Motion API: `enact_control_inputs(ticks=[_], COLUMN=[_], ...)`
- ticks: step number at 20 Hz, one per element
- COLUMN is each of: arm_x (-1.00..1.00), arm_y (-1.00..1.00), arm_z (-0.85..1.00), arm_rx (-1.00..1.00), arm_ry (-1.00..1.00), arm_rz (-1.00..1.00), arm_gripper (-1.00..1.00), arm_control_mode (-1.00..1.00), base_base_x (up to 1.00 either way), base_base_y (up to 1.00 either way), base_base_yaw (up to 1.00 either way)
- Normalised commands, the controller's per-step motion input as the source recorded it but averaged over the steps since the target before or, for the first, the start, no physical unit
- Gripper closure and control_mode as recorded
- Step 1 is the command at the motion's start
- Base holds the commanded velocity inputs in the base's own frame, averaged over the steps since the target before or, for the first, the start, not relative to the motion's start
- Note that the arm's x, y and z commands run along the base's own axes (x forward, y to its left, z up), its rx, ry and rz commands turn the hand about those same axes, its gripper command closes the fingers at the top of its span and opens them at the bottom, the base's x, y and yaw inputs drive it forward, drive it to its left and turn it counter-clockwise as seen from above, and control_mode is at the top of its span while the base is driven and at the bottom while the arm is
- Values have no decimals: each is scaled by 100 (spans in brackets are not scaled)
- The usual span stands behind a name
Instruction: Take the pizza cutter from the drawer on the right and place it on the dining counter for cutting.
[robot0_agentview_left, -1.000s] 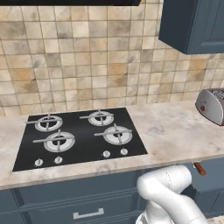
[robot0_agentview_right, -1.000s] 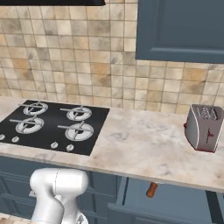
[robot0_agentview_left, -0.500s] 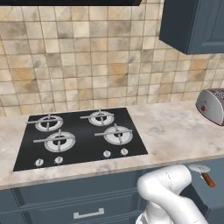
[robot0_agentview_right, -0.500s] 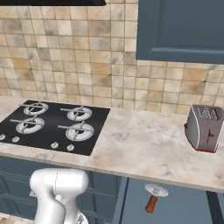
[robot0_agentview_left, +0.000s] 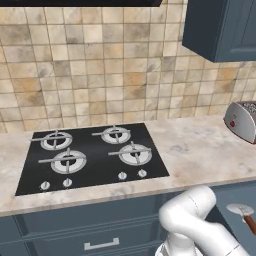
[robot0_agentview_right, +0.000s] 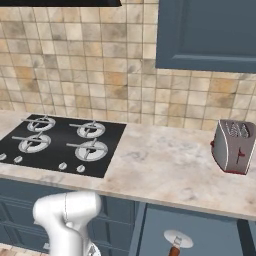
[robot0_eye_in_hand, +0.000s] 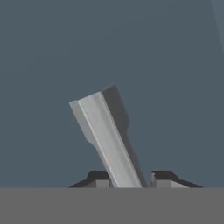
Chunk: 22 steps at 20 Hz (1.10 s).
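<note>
From the left base view, we see the pizza cutter (robot0_agentview_left: 242, 214) out below the surface (robot0_agentview_left: 200, 150) edge now; before, just its handle showed. From the right, the cutter (robot0_agentview_right: 177, 242) has come forward with the drawer, open room around it. Up close, our jaws (robot0_eye_in_hand: 129, 180) pinch tight on the grey drawer handle (robot0_eye_in_hand: 107, 140).

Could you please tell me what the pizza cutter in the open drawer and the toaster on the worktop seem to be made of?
Pizza cutter: pale grey wheel, probably metal; reddish-brown handle, seemingly wood.
Toaster: brushed silver body, likely steel, with a red lever and trim, perhaps plastic.
</note>
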Motion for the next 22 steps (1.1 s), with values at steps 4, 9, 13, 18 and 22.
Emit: enact_control_inputs(ticks=[4,9,13,18,22], arm_x=[-62,-53,-57,-35,-37], arm_y=[-39,-36,-32,0,0], arm_z=[-16,-5,21,84,98], arm_rx=[0,0,0,0,0], arm_ry=[4,2,4,9,6], arm_rz=[0,0,-5,-13,-8], arm_gripper=[100,-100,-100,-100,-100], arm_control_mode=[-100,-100,-100,-100,-100], base_base_x=[0,0,0,0,0], base_base_y=[0,0,0,0,0], base_base_yaw=[0,0,0,0,0])
